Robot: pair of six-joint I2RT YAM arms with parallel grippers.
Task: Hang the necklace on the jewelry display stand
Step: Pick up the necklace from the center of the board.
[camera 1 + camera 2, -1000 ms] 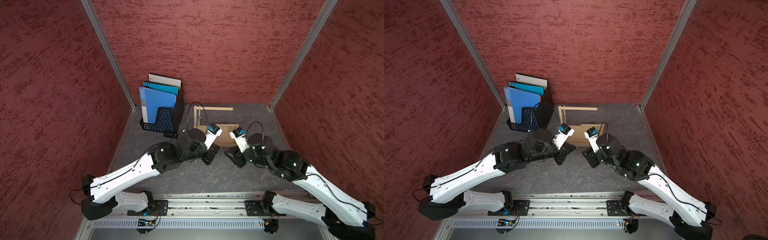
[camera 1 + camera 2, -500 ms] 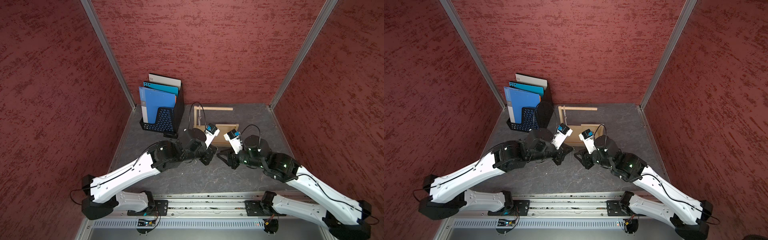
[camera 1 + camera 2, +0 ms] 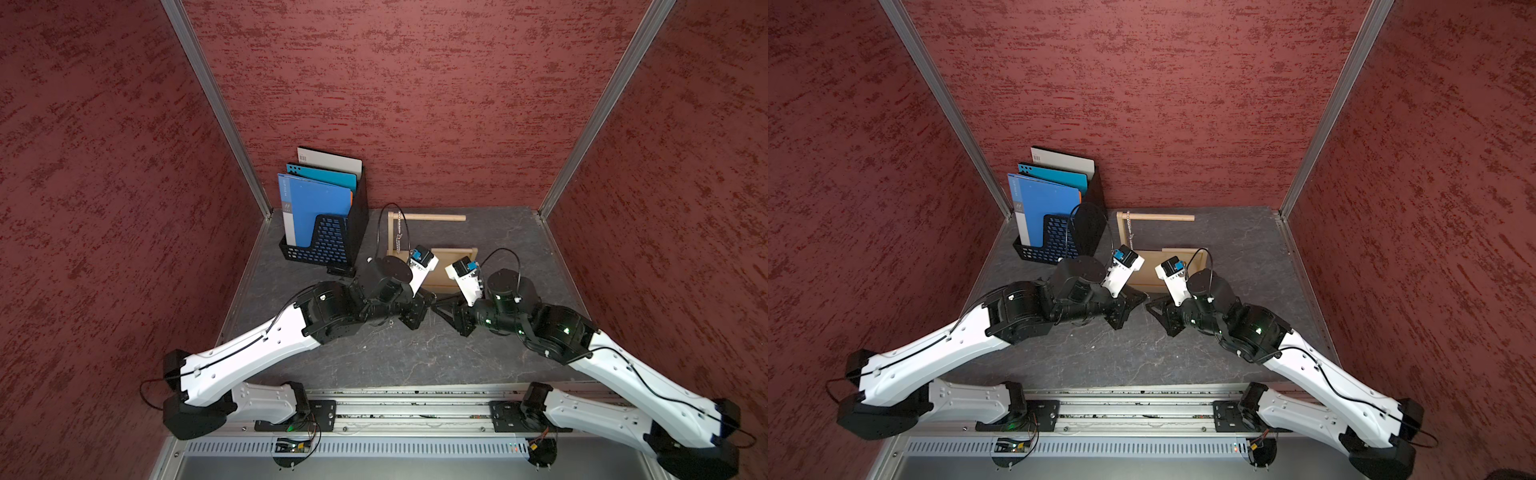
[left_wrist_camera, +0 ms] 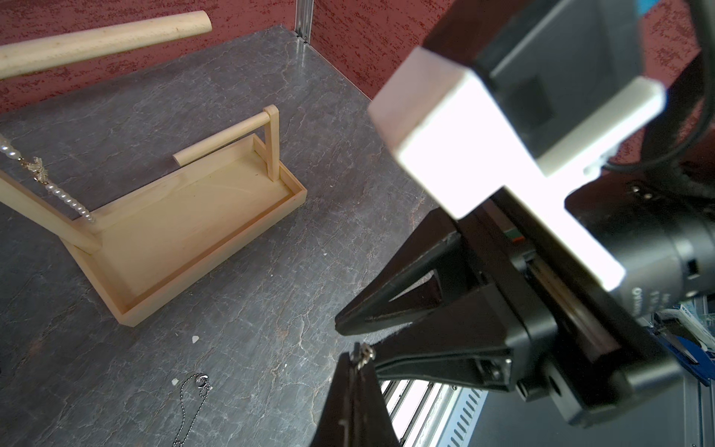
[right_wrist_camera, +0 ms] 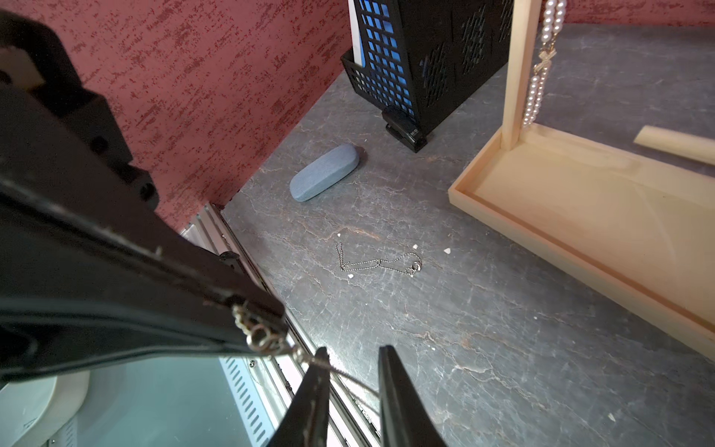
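The left pincer (image 4: pixel 356 360) is clamped tight on the clasp end of the thin silver chain necklace (image 5: pixel 263 338), held above the dark grey marbled desk (image 5: pixel 503 329). The right pincer (image 5: pixel 354 354) meets it tip to tip. Its jaws are narrowly apart, and the fine chain crosses one fingertip (image 5: pixel 321 362) into the gap. A slack length of chain (image 5: pixel 379 263) with a small ring lies on the desk; I cannot trace whether it joins the held end.

The pale wooden jewelry display stand (image 4: pixel 185 232) sits just beyond, with a white pearl strand (image 5: pixel 537 77) hanging beside its tall post.

The likeliest slip is the right pincer closing beside the hair-thin chain rather than on it. A hard pull between the pincers could also tug the clasp free. Any trailing chain might snag the tray rim or tangle in the pearls on the way up.
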